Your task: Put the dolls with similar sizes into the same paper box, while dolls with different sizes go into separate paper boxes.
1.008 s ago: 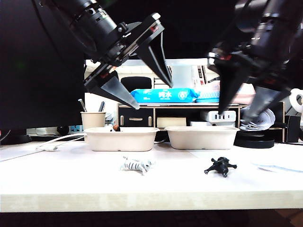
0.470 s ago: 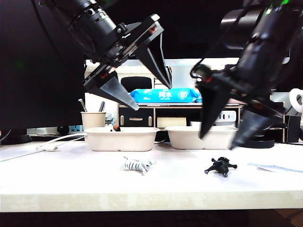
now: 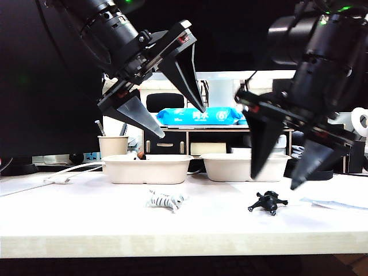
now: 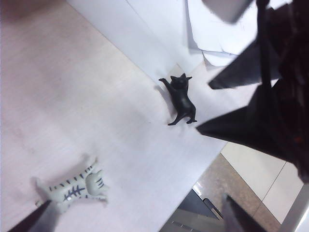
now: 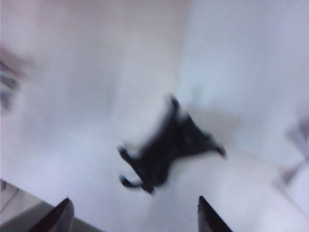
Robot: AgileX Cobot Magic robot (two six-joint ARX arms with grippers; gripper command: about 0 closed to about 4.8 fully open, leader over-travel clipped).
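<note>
Two small dolls lie on the white table in front of the paper boxes: a white striped one (image 3: pixel 165 200) (image 4: pixel 77 186) and a black one (image 3: pixel 267 201) (image 4: pixel 181 99) (image 5: pixel 169 145). The left paper box (image 3: pixel 148 168) and the right paper box (image 3: pixel 244 167) stand side by side behind them. A small orange-brown tip (image 3: pixel 140 154) peeks over the left box's rim. My left gripper (image 3: pixel 181 121) (image 4: pixel 137 217) hangs open, high above the striped doll. My right gripper (image 3: pixel 275 181) (image 5: pixel 133 208) is open just above the black doll, holding nothing.
A beige pen cup (image 3: pixel 112 145) stands left of the boxes, with a white cable (image 3: pixel 69 171) beside it. Behind is a shelf with a blue wipes pack (image 3: pixel 200 115). A paper sheet (image 3: pixel 339 202) lies at the right. The table's front edge (image 3: pixel 184 244) is near.
My right gripper has come down and leftward from above the right box, to just over the black doll. My left gripper has stayed nearly still. The dolls have not moved.
</note>
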